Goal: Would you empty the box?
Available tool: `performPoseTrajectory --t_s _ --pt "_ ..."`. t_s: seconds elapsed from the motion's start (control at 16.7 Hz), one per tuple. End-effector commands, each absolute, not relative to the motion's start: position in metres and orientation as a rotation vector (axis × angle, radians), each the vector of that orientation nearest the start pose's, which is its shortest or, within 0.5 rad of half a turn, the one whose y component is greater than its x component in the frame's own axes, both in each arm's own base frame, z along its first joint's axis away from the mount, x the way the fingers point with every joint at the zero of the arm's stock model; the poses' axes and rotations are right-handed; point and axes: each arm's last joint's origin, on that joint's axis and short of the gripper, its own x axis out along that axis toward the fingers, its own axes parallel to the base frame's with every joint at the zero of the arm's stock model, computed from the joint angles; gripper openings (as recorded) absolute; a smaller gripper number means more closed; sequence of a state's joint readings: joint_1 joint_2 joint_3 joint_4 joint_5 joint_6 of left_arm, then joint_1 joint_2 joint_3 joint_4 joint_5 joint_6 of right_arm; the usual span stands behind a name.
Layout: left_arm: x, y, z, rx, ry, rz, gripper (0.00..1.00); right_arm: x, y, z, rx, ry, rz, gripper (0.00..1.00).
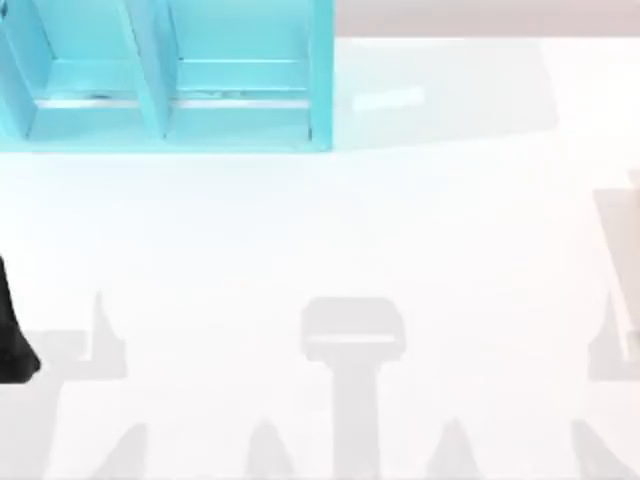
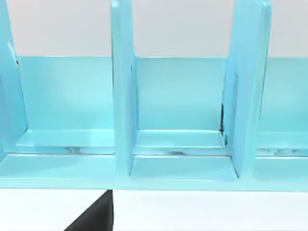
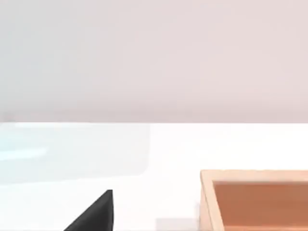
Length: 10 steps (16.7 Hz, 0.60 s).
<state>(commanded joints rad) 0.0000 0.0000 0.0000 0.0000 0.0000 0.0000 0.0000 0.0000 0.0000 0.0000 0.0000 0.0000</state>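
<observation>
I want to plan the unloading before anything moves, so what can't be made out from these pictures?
- Wooden box, right wrist view: cut off by the picture's edge, so its contents cannot be told; in the top view only a sliver shows at the table's right edge.
- Blue shelf, top view: cut off by the top and left edges.
- Left gripper, top view: cropped at the left edge, only one finger visible.
- Right gripper, right wrist view: only a dark tip.

left arm (image 1: 12, 335): black, smooth | pincer fingers (image 2: 96, 216): black, wedge-shaped
</observation>
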Motion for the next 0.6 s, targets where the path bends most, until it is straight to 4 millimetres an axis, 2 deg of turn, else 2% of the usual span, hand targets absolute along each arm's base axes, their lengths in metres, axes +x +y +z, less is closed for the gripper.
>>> performPoseTrajectory --t_s 0.18,0.3,0.6 --pt "0.106 -0.001 0.160 0.000 0.000 0.000 1.00 0.106 -0.002 0.162 -0.005 0.011 -0.006 1.00" --pt "0.106 -0.001 0.160 0.000 0.000 0.000 1.00 0.106 -0.004 0.171 -0.028 0.060 -0.030 1.00" --pt "0.106 -0.001 0.160 0.000 0.000 0.000 1.00 0.120 -0.018 0.215 -0.119 0.355 -0.120 1.00"
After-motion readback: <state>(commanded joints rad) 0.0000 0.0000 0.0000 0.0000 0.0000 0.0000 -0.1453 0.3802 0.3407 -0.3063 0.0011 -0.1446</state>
